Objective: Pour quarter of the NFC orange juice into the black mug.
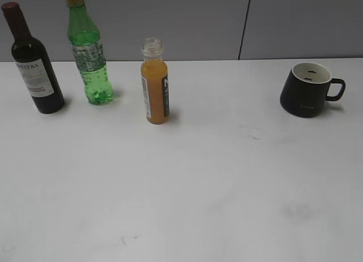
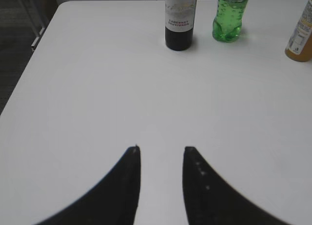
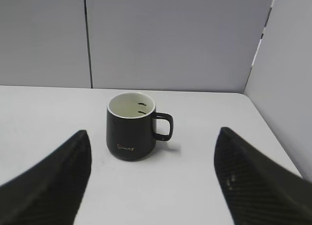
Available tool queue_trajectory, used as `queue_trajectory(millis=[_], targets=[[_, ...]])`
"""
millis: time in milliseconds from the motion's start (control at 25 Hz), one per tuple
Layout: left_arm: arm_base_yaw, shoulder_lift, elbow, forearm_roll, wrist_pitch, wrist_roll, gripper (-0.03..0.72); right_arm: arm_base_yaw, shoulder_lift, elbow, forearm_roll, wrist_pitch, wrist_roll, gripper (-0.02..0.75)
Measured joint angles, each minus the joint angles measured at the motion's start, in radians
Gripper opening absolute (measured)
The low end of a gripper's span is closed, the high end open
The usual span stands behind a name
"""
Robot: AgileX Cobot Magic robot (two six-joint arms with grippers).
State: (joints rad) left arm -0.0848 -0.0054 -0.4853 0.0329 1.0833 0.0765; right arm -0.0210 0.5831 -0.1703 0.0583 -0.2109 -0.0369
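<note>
White table (image 1: 181, 188) fills the foreground. Wine bottle (image 1: 31, 60) and green bottle (image 1: 88, 49) stand far left, NFC orange juice (image 1: 155, 83) beside them, uncapped. Black mug (image 1: 309, 89) sits far right. Right gripper (image 3: 153, 178) gapes wide, empty; left gripper (image 2: 161, 152) is narrow, empty.

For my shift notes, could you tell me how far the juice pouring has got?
Nothing poured yet: the NFC orange juice stands upright and full, already capless, and the black mug looks empty. Both the left gripper and right gripper are empty. Grasping and pouring remain.
</note>
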Motion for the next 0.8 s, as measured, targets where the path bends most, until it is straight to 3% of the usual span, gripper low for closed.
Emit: queue_trajectory(millis=[160, 360, 800], targets=[[0.000, 0.000, 0.000, 0.000, 0.000, 0.000, 0.238, 0.000, 0.257, 0.003, 0.001, -0.248, -0.015, 0.641], [0.000, 0.000, 0.000, 0.000, 0.000, 0.000, 0.238, 0.000, 0.649, -0.012, 0.042, -0.562, -0.026, 0.651], [0.000, 0.000, 0.000, 0.000, 0.000, 0.000, 0.238, -0.004, 1.141, -0.159, 0.067, -0.836, -0.037, 0.652]])
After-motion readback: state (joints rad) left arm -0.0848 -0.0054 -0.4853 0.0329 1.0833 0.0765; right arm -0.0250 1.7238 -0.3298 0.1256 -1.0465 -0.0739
